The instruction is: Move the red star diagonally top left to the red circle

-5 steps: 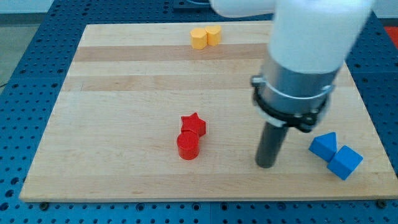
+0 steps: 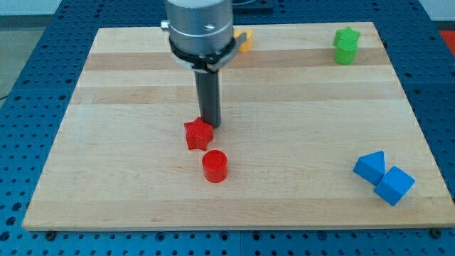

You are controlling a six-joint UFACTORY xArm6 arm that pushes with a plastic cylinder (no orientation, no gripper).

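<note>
The red star (image 2: pixel 198 134) lies near the board's middle, up and to the left of the red circle (image 2: pixel 214 166), with a small gap between them. My tip (image 2: pixel 210 126) rests on the board right at the star's upper right edge, touching or nearly touching it. The rod rises from there to the arm's grey collar (image 2: pixel 199 32) at the view's top.
A yellow block (image 2: pixel 245 40) peeks out behind the arm at the top edge. Two green blocks (image 2: pixel 346 45) sit stacked close at the top right. A blue triangle (image 2: pixel 370 166) and a blue cube (image 2: pixel 394 185) sit at the bottom right. The wooden board (image 2: pixel 106 142) ends on a blue pegboard.
The arm has swung from the board's right side to the top middle. The red star has shifted up and left, away from the red circle. The green blocks have come into sight.
</note>
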